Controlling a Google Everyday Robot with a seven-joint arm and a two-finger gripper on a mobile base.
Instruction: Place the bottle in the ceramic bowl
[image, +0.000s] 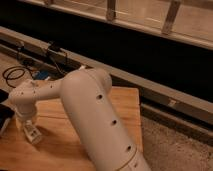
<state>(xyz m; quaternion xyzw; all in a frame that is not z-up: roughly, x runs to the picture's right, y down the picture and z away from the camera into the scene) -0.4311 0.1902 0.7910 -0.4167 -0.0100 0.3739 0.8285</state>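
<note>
The pincer (30, 130) sits low over the left part of the wooden tabletop (120, 107), at the end of the thick white arm (95, 120) that fills the middle of the view, and it is clenched. The pale, slim shape at its tip is part of the gripper itself, leaning and touching the wood or just above it. White plastic against white fingers makes the bottle's outline hard to separate, so whether the grip truly has it cannot be told for sure. Cap and label are not readable here. The step in hand is judged to be the lift. It would go best straight up, slowly, with the bottle kept vertical so a smooth, light body does not slip or swing in the clamp. Only once clear of the wood should it travel sideways. A dark rounded shape at the left edge, near the pincer, is some black object, not the bowl — it is mostly cut off. The bottle should go down inside the bowl's rim before release.
</note>
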